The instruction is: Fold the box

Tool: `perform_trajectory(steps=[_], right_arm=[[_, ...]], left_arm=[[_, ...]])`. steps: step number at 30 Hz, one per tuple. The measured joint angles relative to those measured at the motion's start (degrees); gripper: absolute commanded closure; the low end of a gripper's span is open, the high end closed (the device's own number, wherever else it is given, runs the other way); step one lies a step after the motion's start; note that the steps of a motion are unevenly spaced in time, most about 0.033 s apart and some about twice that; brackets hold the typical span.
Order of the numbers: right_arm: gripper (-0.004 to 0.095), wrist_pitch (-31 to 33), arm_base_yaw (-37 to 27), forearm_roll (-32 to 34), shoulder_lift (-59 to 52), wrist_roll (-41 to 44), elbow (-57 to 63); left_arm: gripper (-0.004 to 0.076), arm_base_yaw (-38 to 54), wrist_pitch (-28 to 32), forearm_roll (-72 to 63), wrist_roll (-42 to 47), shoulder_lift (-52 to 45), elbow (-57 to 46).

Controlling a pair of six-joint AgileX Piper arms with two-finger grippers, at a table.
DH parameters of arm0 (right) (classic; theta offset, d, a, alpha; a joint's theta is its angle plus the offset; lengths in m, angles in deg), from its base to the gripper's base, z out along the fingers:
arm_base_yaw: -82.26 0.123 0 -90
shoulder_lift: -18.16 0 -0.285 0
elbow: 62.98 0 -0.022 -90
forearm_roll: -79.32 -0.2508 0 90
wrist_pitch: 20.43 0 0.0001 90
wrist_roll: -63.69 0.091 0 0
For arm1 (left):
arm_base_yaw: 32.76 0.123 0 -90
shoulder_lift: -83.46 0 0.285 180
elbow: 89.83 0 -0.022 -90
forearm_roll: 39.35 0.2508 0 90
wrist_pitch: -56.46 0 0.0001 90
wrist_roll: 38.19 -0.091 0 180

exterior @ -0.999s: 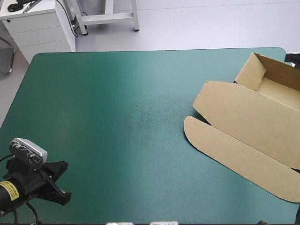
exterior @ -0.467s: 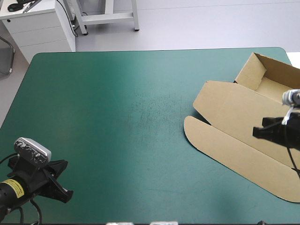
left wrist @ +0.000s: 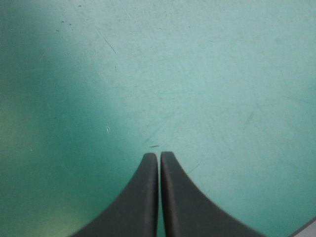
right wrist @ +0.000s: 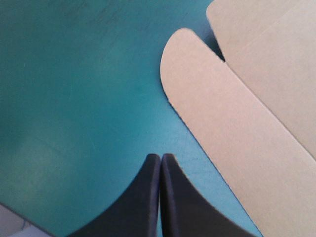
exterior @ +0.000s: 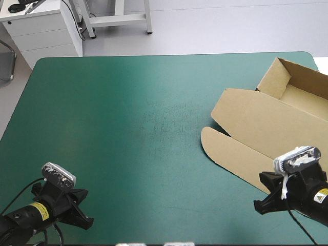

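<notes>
The brown box lies at the table's right side. Its tray part has raised walls at the far right corner, and its lid lies flat, ending in a rounded flap toward the front. My right gripper is shut and empty, low near the front edge, just in front of the lid's long edge. In the right wrist view the gripper points over the cover, with the box's rounded flap ahead and beside it, apart from it. My left gripper is shut over bare cover at the front left.
The teal-green cover spreads between the two grippers and out to the far edge. The table's front edge runs close behind both grippers. The box runs out of the high view at the right.
The right arm came in from the right over the lid, then dropped toward the front edge. The left gripper came down lower near the front edge. The box has not moved.
</notes>
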Motion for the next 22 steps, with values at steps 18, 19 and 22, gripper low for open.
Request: perform_trajectory(steps=[18,19,22], right_arm=[[0.0913,-7.5,6.5,9.2,-19.6,5.1,22.3],[0.0913,-7.5,6.5,9.2,-20.1,5.1,22.3],[0.0913,-7.5,6.5,9.4,-21.0,5.1,22.3]], left_arm=[[0.0731,0.0,3.6,-1.3,0.0,-7.1,-6.6],[0.0731,0.0,3.7,-1.3,0.0,-7.1,-6.6],[0.0731,0.0,3.7,-1.4,0.0,-7.1,-6.6]])
